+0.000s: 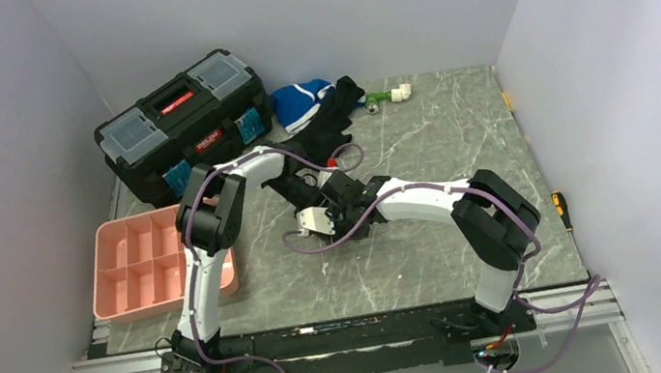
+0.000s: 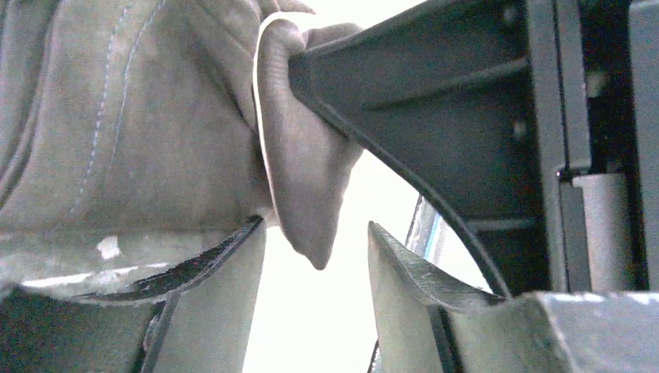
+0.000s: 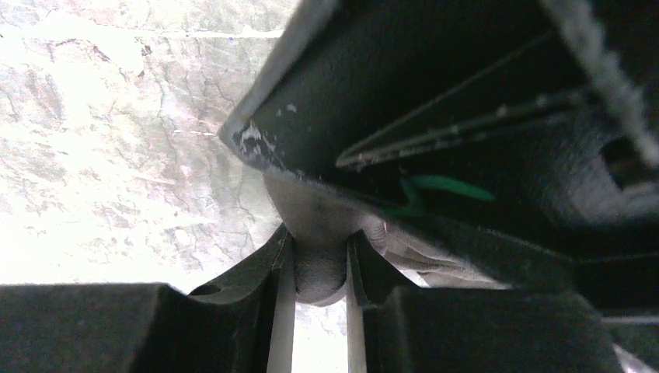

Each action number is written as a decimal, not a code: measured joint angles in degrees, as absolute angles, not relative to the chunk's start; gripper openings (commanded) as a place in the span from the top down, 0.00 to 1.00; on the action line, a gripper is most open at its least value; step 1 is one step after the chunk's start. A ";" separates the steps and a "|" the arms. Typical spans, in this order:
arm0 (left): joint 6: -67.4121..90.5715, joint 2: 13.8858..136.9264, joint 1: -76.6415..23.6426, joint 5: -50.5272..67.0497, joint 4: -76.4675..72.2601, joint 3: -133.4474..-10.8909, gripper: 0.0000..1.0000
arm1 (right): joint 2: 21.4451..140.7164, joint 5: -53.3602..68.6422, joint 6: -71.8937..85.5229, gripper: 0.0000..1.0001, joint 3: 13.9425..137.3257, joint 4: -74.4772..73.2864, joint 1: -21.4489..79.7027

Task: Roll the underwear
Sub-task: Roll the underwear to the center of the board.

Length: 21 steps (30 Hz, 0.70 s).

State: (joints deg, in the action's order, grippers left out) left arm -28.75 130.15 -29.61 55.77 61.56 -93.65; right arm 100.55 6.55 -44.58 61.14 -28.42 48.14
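Mid-table, over the grey marbled tabletop, the right gripper pinches a fold of the dark grey-brown fabric underwear. The left gripper stands parted, and a loose flap hangs unclamped between its fingers. The cloth looks light, limp and not slippery, so it is best taken by a hem or folded edge. It is bunched and hidden under the arms from above, so its long axis and heading cannot be told. Beyond lies a crumpled black garment.
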 measured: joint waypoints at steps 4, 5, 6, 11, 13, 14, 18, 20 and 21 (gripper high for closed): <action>-28.95 128.95 -28.49 54.59 61.49 -92.25 0.42 | 100.53 6.94 -44.60 1.00 61.14 -28.49 47.97; -29.08 128.55 -28.18 54.28 61.45 -91.81 0.42 | 100.53 7.16 -44.62 1.00 61.21 -28.58 47.86; -29.10 127.87 -27.75 53.91 61.10 -91.05 0.42 | 100.53 7.53 -44.64 1.00 61.30 -28.71 47.68; -28.38 122.72 -24.40 51.35 57.87 -85.54 0.43 | 100.68 11.33 -44.82 1.00 62.19 -30.33 46.15; -27.24 119.63 -22.55 50.83 56.01 -82.65 0.43 | 101.16 13.93 -44.84 1.00 63.18 -32.05 45.41; -26.35 117.62 -21.37 50.50 54.96 -81.01 0.42 | 101.54 15.40 -44.86 1.00 63.88 -33.19 45.06; -22.61 108.49 -16.91 48.51 49.80 -75.20 0.42 | 104.25 22.26 -45.32 1.00 67.94 -39.16 43.24; -20.78 102.52 -15.00 45.93 45.93 -71.29 0.41 | 106.08 25.43 -45.80 1.00 70.26 -42.17 42.15; -19.88 98.80 -14.37 44.14 43.83 -68.88 0.41 | 107.39 27.35 -46.22 1.00 71.90 -44.05 41.36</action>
